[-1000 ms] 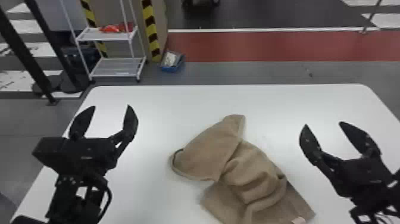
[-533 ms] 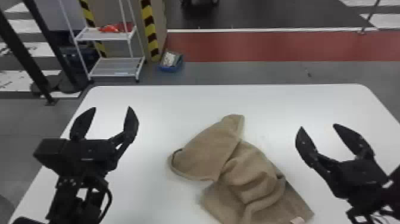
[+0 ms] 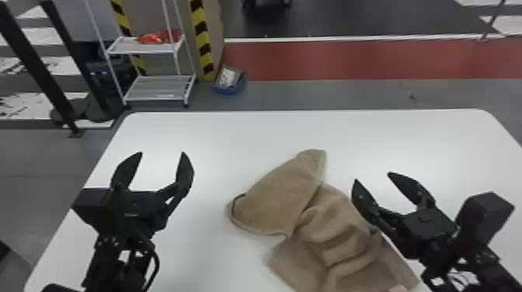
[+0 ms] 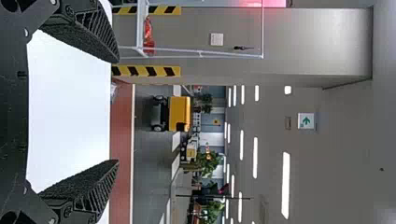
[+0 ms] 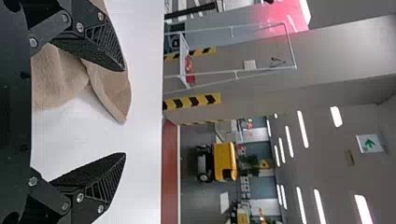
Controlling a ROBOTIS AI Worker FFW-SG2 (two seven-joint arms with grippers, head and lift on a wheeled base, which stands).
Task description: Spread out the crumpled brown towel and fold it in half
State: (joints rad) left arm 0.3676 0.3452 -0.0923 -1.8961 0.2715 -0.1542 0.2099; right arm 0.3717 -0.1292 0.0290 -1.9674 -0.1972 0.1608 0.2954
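"Where the robot's own left is taken as the starting side, what is the first unit?"

"The left end effector (image 3: 161, 153). Status: spread wide, fingertips directed toward the far edge of the white table (image 3: 213, 155). Table surface shows between the fingers. Towel and unit are well apart."

"What stands beyond the table on that side?"

"A white rack (image 3: 159, 88) with two shelves. An orange-red item (image 3: 151, 37) lies on the upper shelf. Next, to the right: a blue bin (image 3: 230, 90) on the floor, with something white in it. From there a red floor strip (image 3: 349, 60) runs off to the right."

"State the location and condition of the workpiece."

"The brown towel (image 3: 279, 198) lies on the table, between the two end effectors, extending to the near side. Condition: crumpled. One flap is turned over, with its narrow end toward the far edge; a dark loop (image 3: 233, 205) sits at its left edge. Right of the flap, the cloth is bunched in ridges (image 3: 349, 248). A small pale tag (image 3: 398, 288) marks the near end."

"And the last unit?"

"The right end effector (image 3: 373, 177). Status: also spread, no cloth pinched. Its left finger is just beside the towel's right edge; whether the two touch, I cannot tell. Its other finger is farther right, above the table."
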